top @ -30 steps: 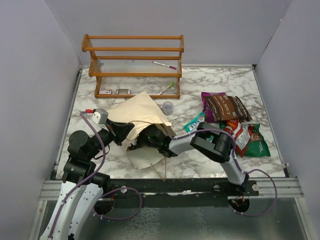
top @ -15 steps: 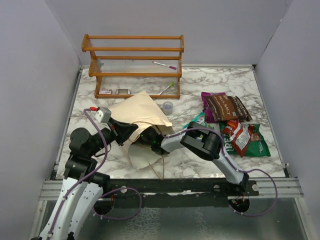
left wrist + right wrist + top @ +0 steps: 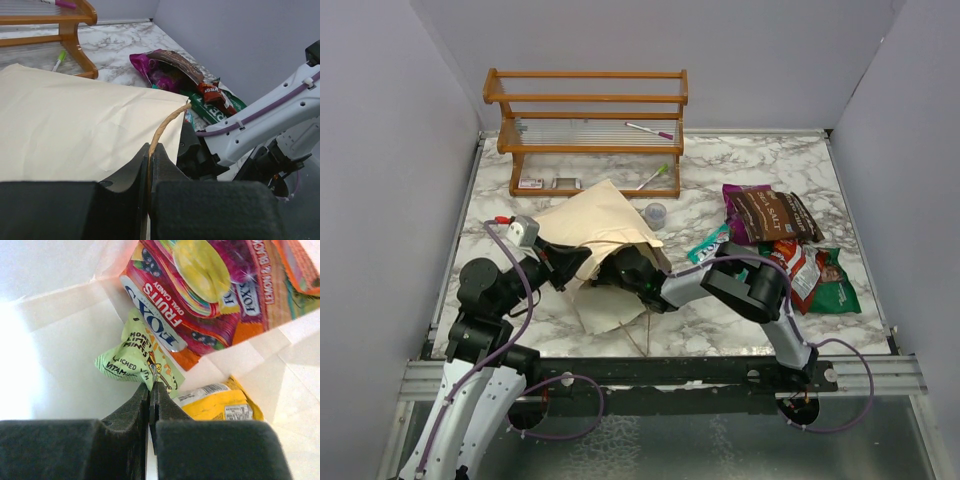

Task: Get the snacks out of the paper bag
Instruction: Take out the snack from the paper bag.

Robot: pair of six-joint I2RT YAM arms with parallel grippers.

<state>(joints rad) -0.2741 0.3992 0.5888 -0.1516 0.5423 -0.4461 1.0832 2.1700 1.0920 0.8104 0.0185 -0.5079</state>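
Inside the paper bag (image 3: 595,222), the right hand (image 3: 150,386) has just pinched shut on a pale green packet (image 3: 131,359). The left hand (image 3: 149,152) grips the string handle (image 3: 167,120). A pull-out likely follows; removed snacks (image 3: 775,215) lie on the bench (image 3: 750,160).

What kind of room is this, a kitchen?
Probably a robot lab booth, not a kitchen: plain grey walls box in a marble-patterned tabletop, and two robot arms are bolted to a metal rail.

The right claw (image 3: 150,386), open a second ago, has pinched shut on the green packet (image 3: 132,360).
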